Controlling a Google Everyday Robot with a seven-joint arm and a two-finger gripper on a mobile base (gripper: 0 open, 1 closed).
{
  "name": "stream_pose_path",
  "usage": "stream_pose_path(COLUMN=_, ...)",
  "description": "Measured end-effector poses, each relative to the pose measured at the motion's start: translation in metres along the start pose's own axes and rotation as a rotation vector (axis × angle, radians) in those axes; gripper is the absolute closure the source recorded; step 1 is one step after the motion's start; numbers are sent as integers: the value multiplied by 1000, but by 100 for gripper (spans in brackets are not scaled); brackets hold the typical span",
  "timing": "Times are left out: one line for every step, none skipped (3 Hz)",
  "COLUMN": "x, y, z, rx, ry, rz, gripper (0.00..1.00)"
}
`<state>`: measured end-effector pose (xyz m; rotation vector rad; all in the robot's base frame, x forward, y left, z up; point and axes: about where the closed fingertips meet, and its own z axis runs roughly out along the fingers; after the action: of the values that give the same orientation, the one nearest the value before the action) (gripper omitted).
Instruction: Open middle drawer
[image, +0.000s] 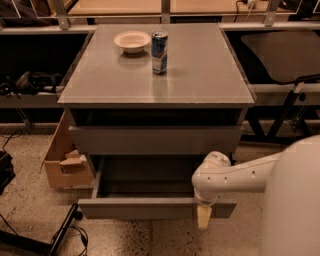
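The grey cabinet has a drawer pulled out low down, which I take as the middle drawer. Its flat front panel stands well forward of the cabinet, and its wide shallow grey box is open to view and looks empty. Above it a grey drawer front sits nearly flush. My gripper hangs from the white arm, pointing down at the right part of the pulled-out front panel, over its top edge. Anything below this drawer is hidden.
A white bowl and a blue can stand on the cabinet top. A cardboard box sits on the floor at the left. Cables and a black stand lie at the lower left. A dark table is at the right.
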<state>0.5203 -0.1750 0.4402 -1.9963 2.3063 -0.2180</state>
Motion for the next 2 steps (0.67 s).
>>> stream_pose_path(x=2, y=8, z=14, rx=-26, ry=9, rz=25, gripper=0)
stream_pose_path(x=2, y=9, z=8, rx=-37, ry=-31, rz=23, gripper=0)
